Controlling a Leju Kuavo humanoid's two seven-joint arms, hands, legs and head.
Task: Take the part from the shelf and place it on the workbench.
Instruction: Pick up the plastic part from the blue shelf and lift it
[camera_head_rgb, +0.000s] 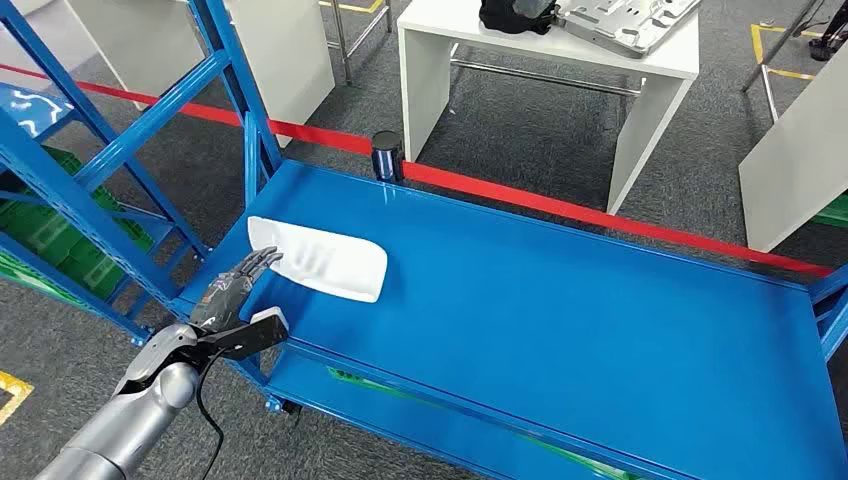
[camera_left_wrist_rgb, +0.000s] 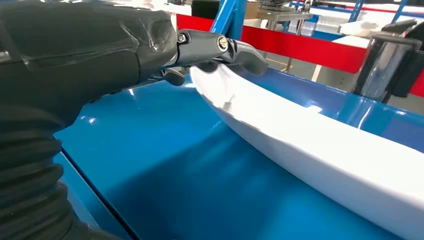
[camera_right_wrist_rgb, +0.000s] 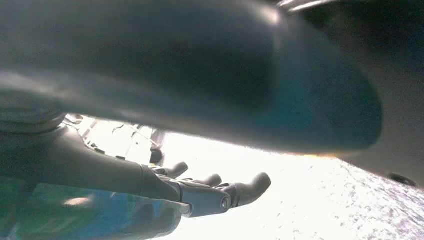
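Head view, near to far: left robot hand (camera_head_rgb: 240, 283) reaches over the blue shelf's (camera_head_rgb: 600, 330) front-left corner, fingertips (camera_head_rgb: 265, 259) at the near end of the white part (camera_head_rgb: 322, 258). Left wrist view shows fingers (camera_left_wrist_rgb: 235, 49) curled over the part's raised rim (camera_left_wrist_rgb: 300, 135), w/ another finger tucked beneath, so it looks pinched at the end; how firm the grip is can't be judged. Part lies flat on the shelf deck, near the left edge, prob. set there for an easy reach from the aisle. Right robot hand (camera_right_wrist_rgb: 210, 192) hangs w/ fingers loosely spread, holding nothing.

Room to move: deck to the right of the part is open blue surface; blue uprights (camera_head_rgb: 235, 90) stand close on the left, so a lift likely needs to come up and back toward the robot, not sideways. Beyond the shelf, a red barrier tape (camera_head_rgb: 560, 205) on a dark post (camera_head_rgb: 386, 156); farther off, a white desk (camera_head_rgb: 560, 45) carrying a grey tray-like item (camera_head_rgb: 625, 20), prob. the drop-off.
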